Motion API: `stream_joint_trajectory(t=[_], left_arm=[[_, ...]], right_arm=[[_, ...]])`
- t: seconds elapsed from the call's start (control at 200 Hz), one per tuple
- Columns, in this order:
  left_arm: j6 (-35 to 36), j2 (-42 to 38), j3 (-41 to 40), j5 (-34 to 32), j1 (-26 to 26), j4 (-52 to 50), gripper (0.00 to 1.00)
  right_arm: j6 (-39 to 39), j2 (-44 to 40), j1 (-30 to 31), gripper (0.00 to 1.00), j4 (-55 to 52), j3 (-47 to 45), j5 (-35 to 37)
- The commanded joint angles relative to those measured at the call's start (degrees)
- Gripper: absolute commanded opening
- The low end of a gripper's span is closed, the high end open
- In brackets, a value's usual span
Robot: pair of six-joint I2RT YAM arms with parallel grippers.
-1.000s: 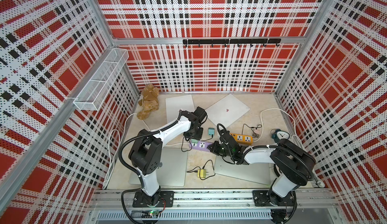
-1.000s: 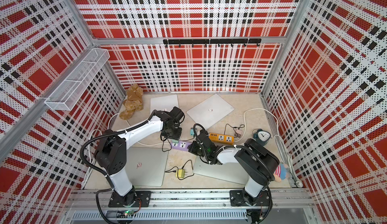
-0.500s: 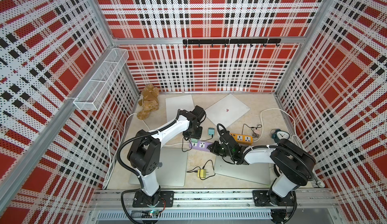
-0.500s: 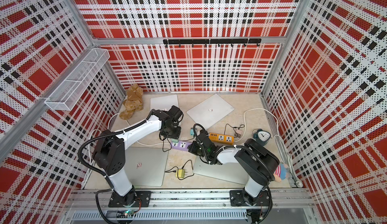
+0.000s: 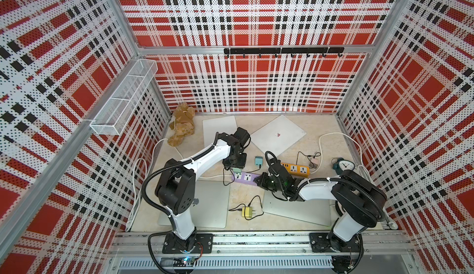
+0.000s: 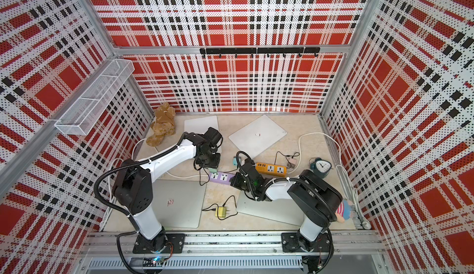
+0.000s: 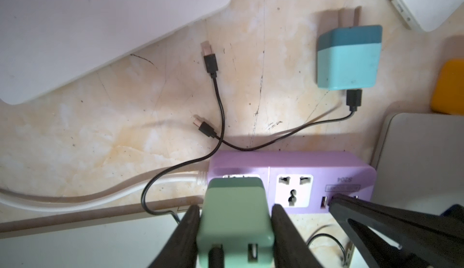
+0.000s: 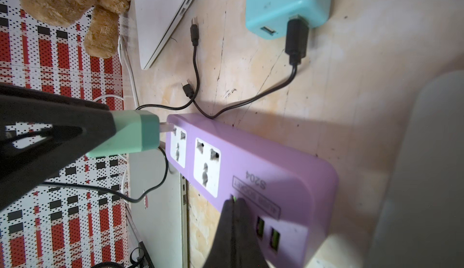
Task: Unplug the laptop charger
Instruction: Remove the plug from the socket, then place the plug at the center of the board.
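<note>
free: bare table (image 5: 316,122) toward the back right corner | mid-table blocked: purple power strip (image 5: 245,176), orange power strip (image 5: 295,168), teal charger (image 7: 349,58), loose black cables (image 7: 218,98) | front edge: gap between front-left laptop (image 5: 210,203) and front-right laptop (image 5: 297,208), yellow charger (image 5: 247,211) lying in it

Robot test cell, laboratory type: a booth of perforated plaid panels (image 5: 256,85) on an aluminium frame (image 5: 179,50), with a left arm (image 5: 205,157) and a right arm (image 5: 318,190) bolted to a front rail (image 5: 256,243). Staged props on the tabletop (image 5: 243,198): laptop (image 5: 278,136), purple power strip (image 5: 245,176), teddy bear (image 5: 182,124), alarm clock (image 5: 343,166). Wall fittings: wire basket (image 5: 123,101), hook bar (image 5: 282,51).
</note>
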Motion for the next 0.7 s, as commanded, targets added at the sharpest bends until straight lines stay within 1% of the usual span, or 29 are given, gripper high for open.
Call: stream_joint_trajectory(t=[0.0, 0.301, 0.506, 0.696], left_arm=[[1.73, -2.69, 2.11, -0.46, 0.58, -1.27, 0.26], [2.18, -4.06, 2.72, -2.03, 2.33, -0.75, 0.27], [3.76, -4.52, 4.21, -3.37, 3.95, -0.56, 0.26], [6.61, -4.89, 5.76, -7.33, 5.63, 1.01, 0.26]], right_arm=[[-0.70, 2.85, 0.37, 0.00, -14.28, -2.61, 3.29], [-1.44, 0.96, 0.37, 0.00, -15.64, -2.10, 3.82], [-2.42, -0.38, 0.46, 0.00, -16.38, -1.09, 3.73], [-2.99, -1.40, 0.47, 0.00, -16.74, -0.68, 3.67]])
